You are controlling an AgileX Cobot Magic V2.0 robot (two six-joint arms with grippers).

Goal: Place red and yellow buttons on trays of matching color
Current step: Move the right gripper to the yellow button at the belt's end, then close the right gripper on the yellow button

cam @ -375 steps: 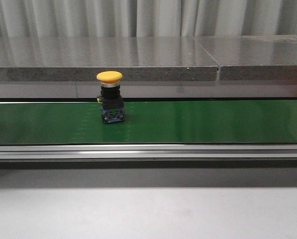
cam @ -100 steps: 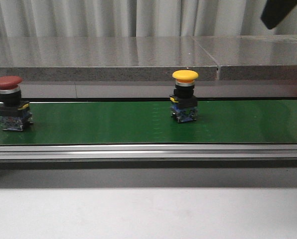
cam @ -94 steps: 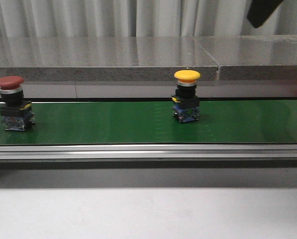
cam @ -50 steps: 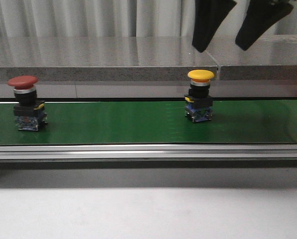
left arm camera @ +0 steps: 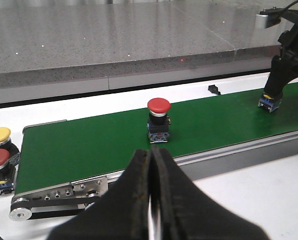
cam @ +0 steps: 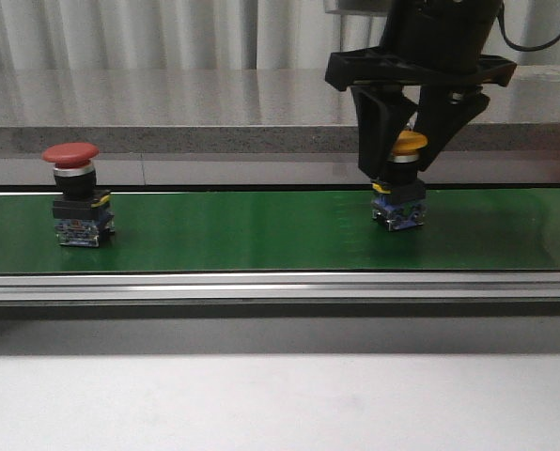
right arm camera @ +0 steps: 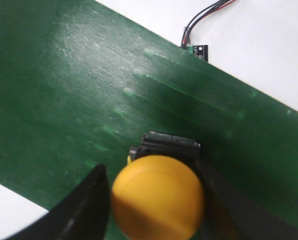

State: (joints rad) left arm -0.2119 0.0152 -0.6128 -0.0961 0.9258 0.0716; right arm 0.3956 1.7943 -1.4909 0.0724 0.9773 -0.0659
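Yellow button (cam: 410, 143) sits between right gripper's (cam: 400, 169) open jaws, ungrasped; left gripper (left arm camera: 151, 165) closed, empty; nothing trayed.

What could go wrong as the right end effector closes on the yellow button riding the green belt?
1. The yellow button stands on the green belt; if it drifts, the open right end effector could close off-centre and tip it.
2. The red button has no end effector near it and may go unpicked.
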